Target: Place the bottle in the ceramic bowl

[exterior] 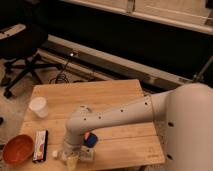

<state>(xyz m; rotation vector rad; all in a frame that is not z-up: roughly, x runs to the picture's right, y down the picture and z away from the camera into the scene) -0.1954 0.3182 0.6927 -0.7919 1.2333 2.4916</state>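
The bottle [86, 154] lies on its side near the wooden table's front edge, partly covered by the arm's wrist. My gripper [71, 157] is down at the bottle's left end, pointing at the tabletop, with its jaws open around or just beside the bottle; I cannot tell which. The orange-red ceramic bowl [18, 149] sits at the table's front left corner with nothing in it, well left of the gripper.
A flat black-and-white box [40, 146] lies between bowl and gripper. A white cup [38, 106] stands at the left. A small dark blue holder [90, 139] sits just behind the bottle. An office chair [22, 50] stands on the floor beyond.
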